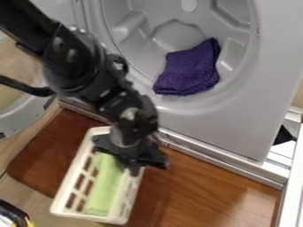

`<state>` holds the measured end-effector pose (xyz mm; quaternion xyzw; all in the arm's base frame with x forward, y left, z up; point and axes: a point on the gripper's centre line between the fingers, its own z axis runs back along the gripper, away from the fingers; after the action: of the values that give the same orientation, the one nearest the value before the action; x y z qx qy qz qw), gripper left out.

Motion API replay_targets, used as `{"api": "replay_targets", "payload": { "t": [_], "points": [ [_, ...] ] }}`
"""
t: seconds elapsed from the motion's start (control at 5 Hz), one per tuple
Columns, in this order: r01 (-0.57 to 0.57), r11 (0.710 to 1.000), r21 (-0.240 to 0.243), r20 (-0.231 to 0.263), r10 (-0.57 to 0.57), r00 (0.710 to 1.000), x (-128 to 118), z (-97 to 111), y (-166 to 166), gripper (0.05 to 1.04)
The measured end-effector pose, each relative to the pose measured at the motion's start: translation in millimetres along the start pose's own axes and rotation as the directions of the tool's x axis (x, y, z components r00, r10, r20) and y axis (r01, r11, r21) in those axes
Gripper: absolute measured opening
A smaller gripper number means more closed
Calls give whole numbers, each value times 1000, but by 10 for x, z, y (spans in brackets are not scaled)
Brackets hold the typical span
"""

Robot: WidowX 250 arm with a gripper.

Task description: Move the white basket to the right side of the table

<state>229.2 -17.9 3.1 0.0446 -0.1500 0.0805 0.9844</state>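
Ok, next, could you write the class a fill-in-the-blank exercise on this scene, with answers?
The cloth inside the basket is light ____.
The cloth in the grey machine is ____.
Of basket and machine, the gripper hangs over the ____.
The brown surface looks made of ____.
Missing words: green; purple; basket; wood.

Grey round-mouthed machine (266,88) behind a brown wooden surface (201,195)

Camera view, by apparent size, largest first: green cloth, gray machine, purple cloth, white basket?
1. Gray machine, cut off by the view's edge
2. White basket
Unranked below these: purple cloth and green cloth. Purple shows more area, but the hand may hide part of the green one.
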Motion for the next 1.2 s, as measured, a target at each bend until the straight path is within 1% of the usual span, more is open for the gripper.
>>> {"api": "replay_targets", "payload": {
  "t": [0.2,0.6,0.8,1.0,1.2],
  "points": [
    [75,995,-59,24,-74,997,37,53,-400,91],
    [160,973,-167,62,-151,987,110,52,-1122,91],
    [185,962,-202,51,-179,983,104,-13,-1358,91],
    [170,959,-228,22,-170,985,95,-156,-1503,91],
    [189,953,-237,15,-191,981,66,-281,-1585,122]
  ]
}}
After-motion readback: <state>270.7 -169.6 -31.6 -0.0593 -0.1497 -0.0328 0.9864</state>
